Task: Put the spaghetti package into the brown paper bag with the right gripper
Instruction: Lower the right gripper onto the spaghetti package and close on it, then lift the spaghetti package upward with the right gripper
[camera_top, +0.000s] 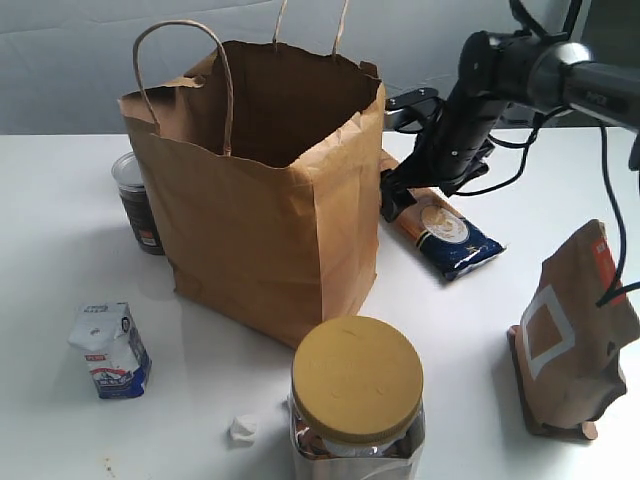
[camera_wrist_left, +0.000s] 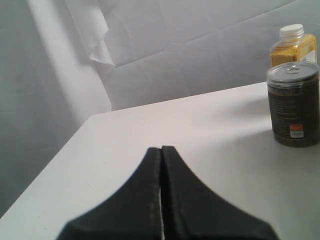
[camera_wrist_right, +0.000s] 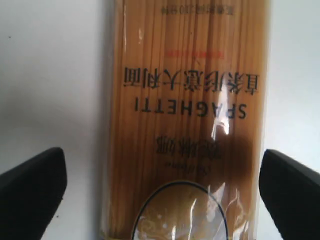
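My right hand (camera_wrist_right: 162, 186) hangs open astride the spaghetti package (camera_wrist_right: 185, 100), flat on the tabletop (camera_top: 450, 330) just beside the brown paper bag (camera_top: 260, 220); looks light, slick and brittle, so I'd pinch mid-length across its narrow width.

Part of the table (camera_top: 60, 260) is seen in the exterior view from high up in front, looked down on at a slant. The brown paper bag (camera_top: 270, 200) is kept in the middle, and a yellow-lidded jar (camera_top: 357, 400) is nearest the camera. The left wrist view is taken low over the table, past the left gripper (camera_wrist_left: 161, 167), toward a white cloth wall (camera_wrist_left: 200, 50). Its dark can (camera_wrist_left: 293, 105) is also seen in the exterior view, beside the bag. The right wrist view is pointed straight down, very close, at the spaghetti package (camera_wrist_right: 185, 125) between the spread fingers of the right gripper (camera_wrist_right: 161, 172). That package is seen in the exterior view too.
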